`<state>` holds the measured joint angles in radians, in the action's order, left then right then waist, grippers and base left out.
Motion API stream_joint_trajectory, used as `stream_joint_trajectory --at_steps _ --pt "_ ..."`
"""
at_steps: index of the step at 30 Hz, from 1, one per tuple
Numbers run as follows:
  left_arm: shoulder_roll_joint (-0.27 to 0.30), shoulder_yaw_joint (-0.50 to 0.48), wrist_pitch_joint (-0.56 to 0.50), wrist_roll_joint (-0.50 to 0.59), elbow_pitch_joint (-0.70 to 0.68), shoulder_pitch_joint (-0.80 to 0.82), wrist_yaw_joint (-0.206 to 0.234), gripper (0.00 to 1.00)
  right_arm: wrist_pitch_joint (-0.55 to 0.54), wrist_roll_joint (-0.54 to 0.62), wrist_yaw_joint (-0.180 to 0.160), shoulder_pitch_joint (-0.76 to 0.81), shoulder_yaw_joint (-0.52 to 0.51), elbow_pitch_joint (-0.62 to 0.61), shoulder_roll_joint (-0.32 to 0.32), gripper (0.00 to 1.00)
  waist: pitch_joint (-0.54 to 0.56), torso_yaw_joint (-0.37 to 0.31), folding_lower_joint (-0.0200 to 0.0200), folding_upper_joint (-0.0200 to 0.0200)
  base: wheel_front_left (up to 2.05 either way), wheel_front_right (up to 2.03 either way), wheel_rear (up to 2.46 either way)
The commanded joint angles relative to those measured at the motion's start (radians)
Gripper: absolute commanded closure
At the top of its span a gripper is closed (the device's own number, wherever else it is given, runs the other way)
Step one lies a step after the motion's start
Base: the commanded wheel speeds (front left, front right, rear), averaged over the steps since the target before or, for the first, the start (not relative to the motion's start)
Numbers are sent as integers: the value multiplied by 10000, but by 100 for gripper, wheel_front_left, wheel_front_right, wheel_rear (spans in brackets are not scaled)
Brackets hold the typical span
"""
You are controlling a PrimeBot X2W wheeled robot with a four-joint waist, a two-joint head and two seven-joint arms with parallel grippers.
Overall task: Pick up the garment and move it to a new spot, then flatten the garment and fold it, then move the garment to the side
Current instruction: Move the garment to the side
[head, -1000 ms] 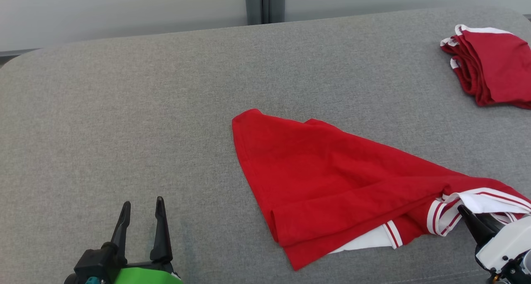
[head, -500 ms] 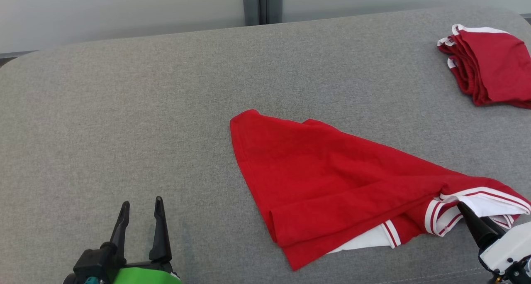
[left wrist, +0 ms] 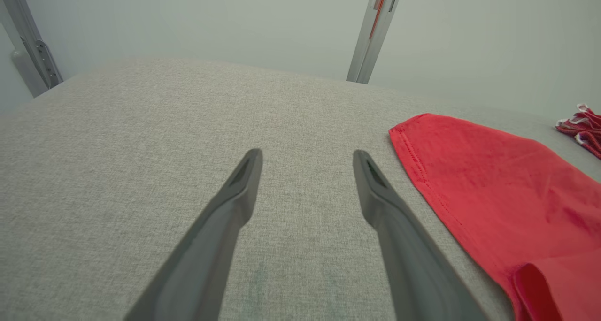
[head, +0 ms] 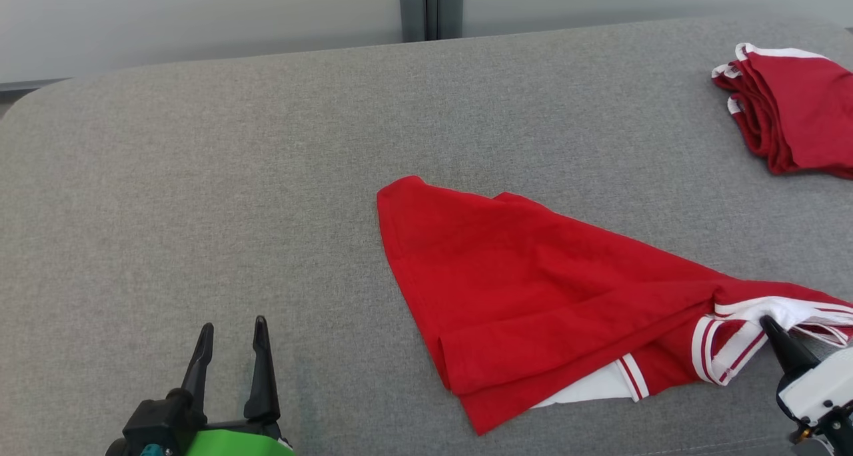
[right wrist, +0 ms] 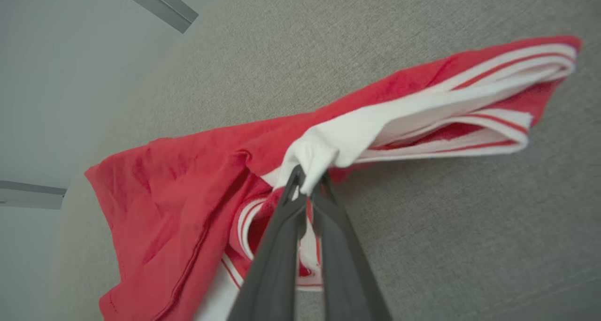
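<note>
- Head view: the garment (head: 546, 289) is lying crumpled right of centre on the grey surface (head: 200, 176); a folded red stack (head: 793, 109) is sitting far right.
- Left wrist view: the left gripper (left wrist: 307, 153) is hovering spread and empty beside the garment's hem.
- Right wrist view: the right gripper (right wrist: 310, 173) is pinching the white trim. Judged: relocation is only beginning; flattening, folding and setting aside are outstanding.

left gripper (head: 233, 324): two long dark fingers (left wrist: 235, 208), thin and pointy, with a little slot near each tip. black chunky base behind them, then a bright green cover, with a small bit of teal at the near edge. right gripper (head: 768, 321): same dark pointy fingers (right wrist: 277, 255), set in a white boxy shell with tiny black dots and a small gold bit underneath.
</note>
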<state>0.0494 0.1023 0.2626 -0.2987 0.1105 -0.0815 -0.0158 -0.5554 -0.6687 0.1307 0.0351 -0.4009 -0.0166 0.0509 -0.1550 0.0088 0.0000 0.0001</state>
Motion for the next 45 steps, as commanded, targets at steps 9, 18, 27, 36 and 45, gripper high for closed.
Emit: stream_joint_trajectory --at_steps 9,18,27,36,45 --pt "24 -64 29 -5 -20 -69 58 0 -176 263 -1 1192 194 -610 745 100 63 -329 0 -1 0 0 0" --pt "27 32 29 20 95 38 -2 0 492 2368 -7 528 444 1364 1955 0 113 -423 0 -1 0 0 0" --pt "24 -13 29 -29 6 -187 64 0 -413 1893 -7 1215 2032 -2015 2932 0 184 -171 0 -1 0 0 0" --pt "24 163 29 11 44 233 -18 0 -1261 2637 -9 -1414 4636 -2340 4015 0 -34 45 0 -1 0 0 0" --pt "25 476 29 -203 162 616 -6 0 -1752 2749 -7 -4084 7461 1230 4246 0 -403 969 0 -1 0 0 0"
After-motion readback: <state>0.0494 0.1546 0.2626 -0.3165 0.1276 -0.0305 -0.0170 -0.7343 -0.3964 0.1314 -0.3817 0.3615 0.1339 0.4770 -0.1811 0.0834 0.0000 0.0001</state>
